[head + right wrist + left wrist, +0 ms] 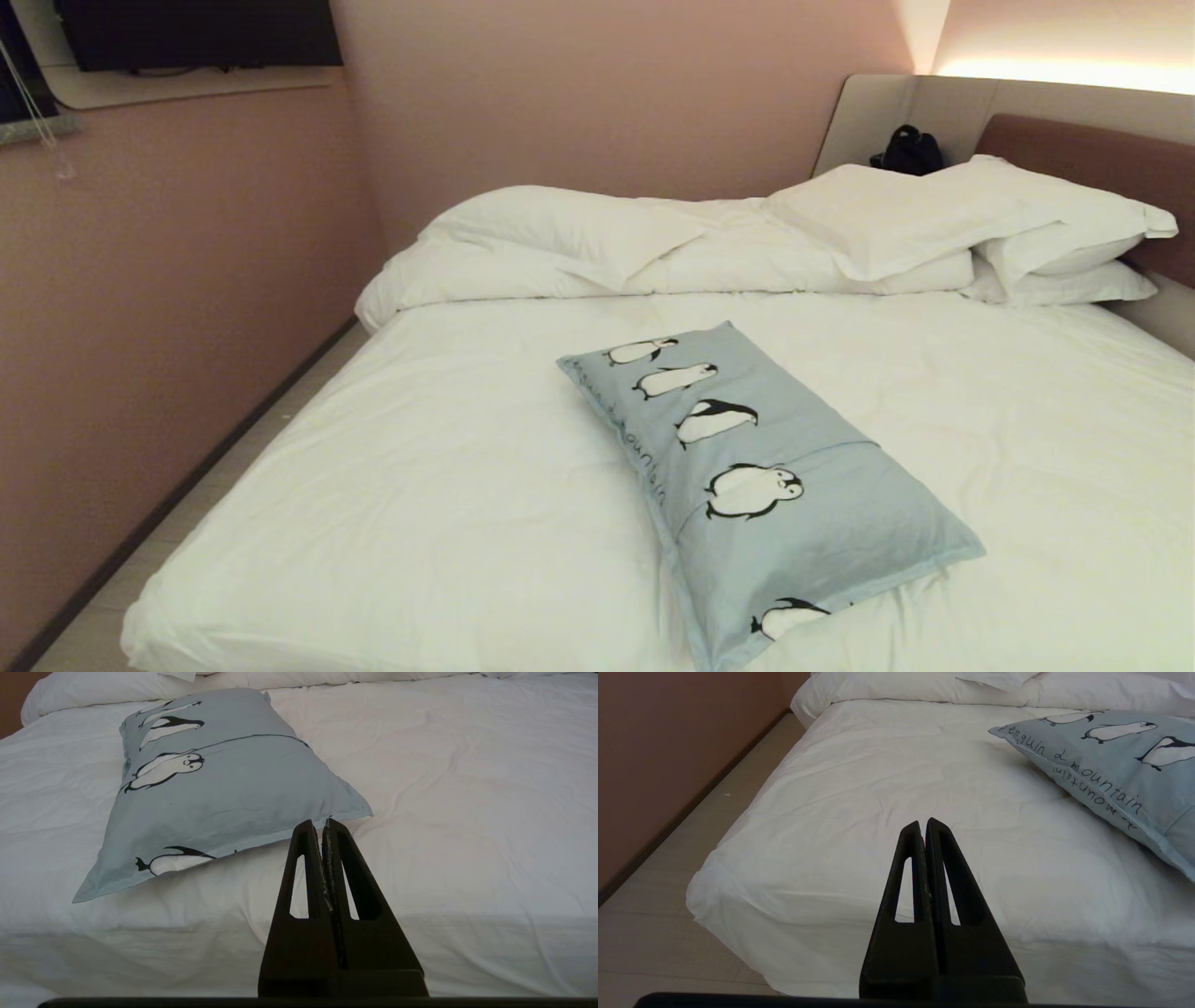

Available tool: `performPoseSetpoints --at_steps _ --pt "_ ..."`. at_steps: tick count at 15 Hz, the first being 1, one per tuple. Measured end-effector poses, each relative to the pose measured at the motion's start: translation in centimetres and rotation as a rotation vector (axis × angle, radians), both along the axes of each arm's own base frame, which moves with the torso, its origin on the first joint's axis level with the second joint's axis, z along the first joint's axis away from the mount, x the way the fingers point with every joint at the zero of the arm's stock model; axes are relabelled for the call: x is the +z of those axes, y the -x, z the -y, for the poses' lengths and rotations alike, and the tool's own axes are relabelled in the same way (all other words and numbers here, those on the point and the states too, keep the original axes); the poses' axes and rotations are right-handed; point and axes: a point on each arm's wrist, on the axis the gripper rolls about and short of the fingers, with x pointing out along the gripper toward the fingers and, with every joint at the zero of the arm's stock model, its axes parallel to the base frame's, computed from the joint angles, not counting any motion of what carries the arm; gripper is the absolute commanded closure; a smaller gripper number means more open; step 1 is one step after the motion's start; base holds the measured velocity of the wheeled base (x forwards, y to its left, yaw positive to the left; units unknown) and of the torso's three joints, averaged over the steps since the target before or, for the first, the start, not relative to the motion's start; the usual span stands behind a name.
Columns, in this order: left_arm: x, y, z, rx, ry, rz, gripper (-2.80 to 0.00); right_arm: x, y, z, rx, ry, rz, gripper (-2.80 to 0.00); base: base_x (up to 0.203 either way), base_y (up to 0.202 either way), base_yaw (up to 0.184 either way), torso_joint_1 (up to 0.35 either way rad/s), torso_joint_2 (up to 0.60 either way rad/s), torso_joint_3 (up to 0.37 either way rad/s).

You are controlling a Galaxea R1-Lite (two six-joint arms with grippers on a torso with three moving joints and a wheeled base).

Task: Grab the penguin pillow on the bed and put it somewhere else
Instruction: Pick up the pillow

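the right claw (324, 822), two black tapered fingers pressed tip to tip with nothing between them, points level over the near edge of the large bed with its white sheet (467, 812), and in its own view its tips line up just short of the near corner of the rectangular light blue penguin pillow (224, 784); it does not touch the fabric. the left claw (923, 823) is equally pinched together and empty, aimed at bare sheet near the bed's near left corner, with the pillow's lettered edge well off to one side. neither arm shows in the head view, so both look parked low in front of the bed, and the reach seems not yet begun. the pillow lies flat and slantwise on the near middle of the bed, one end close to the near edge, well apart from the folded white duvet (579, 243) and the plain white pillows (980, 224) by the brown padded headboard (1102, 159). to do the pick well, the right claw probably should spread its fingers first, then close on the near corner or flange, pinching the cover only and not the sheet beneath. the soft filling will likely sag, so lift it clear before carrying it to bare sheet.
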Motion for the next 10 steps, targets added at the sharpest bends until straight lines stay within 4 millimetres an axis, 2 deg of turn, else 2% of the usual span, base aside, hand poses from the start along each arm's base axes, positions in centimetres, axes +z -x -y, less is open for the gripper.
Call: performPoseSetpoints --at_steps 10 --pt "0.0 0.0 0.0 0.0 0.0 0.0 0.0 0.0 0.0 0.0 -0.001 0.0 0.0 0.0 0.0 0.0 0.0 0.0 0.0 0.0"
